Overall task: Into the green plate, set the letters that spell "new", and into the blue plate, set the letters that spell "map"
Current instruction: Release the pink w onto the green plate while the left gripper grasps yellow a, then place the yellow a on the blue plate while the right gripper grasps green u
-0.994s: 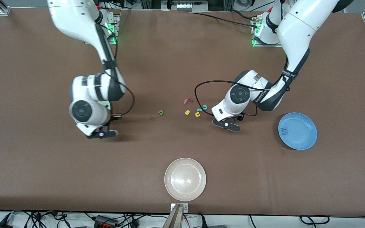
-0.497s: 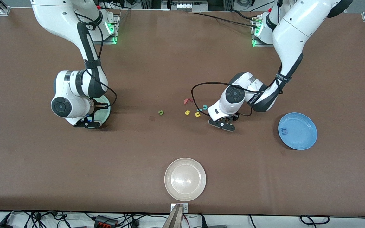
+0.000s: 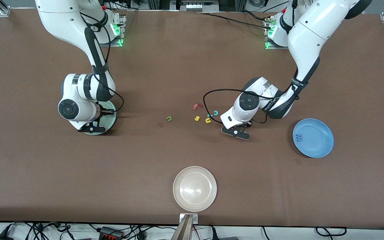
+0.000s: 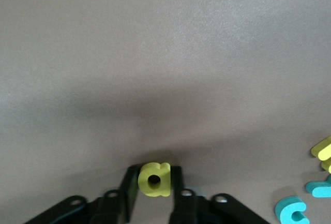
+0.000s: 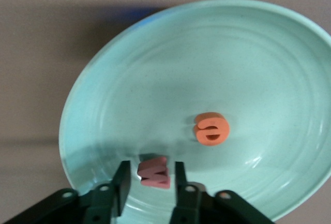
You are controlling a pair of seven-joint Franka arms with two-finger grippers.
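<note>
Jaws of your left gripper point(image 4: 154, 193) pinch the yellow "a" point(image 4: 154, 179) for the blue plate point(image 3: 313, 138), while your right gripper point(image 5: 150, 185) parts narrowly around the pinkish "w" point(image 5: 154, 173) over the green plate point(image 5: 155, 79).

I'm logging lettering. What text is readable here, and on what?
"a": yellow letter in the left end effector.
"e": orange letter in the green plate.
"w": pink letter, between the right end effector's fingers.
"m": blue letter in the blue plate.
Strap print on the left arm: too small to read.

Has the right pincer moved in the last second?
Yes. The right pincer went toward the right arm's end of the table and now hangs over the green plate.
</note>
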